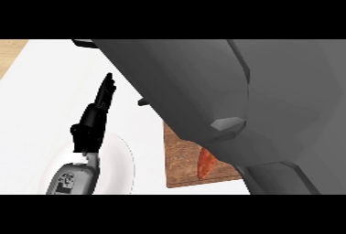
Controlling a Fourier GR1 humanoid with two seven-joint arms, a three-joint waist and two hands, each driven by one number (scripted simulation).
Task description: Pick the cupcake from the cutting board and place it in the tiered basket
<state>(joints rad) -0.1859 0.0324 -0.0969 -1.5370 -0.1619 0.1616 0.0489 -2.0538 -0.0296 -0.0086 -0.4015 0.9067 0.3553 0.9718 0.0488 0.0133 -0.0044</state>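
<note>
My left hand point(94, 116) rests over the white desk point(40, 100) with fingers straight, above a white plate point(125, 162), my right arm blocks its own hand, cupcake not visible, only the cutting board point(181, 160) with something orange-red point(205, 163).

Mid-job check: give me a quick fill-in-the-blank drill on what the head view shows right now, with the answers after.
1. The grey forearm fills the view's ____ side and hides most of the scene.
2. The left hand has its fingers ____, pointing up the view.
3. The cutting board is made of ____.
4. An ____ thing lies on the board, half hidden by the forearm.

Missing words: right; straight; wood; orange
</note>
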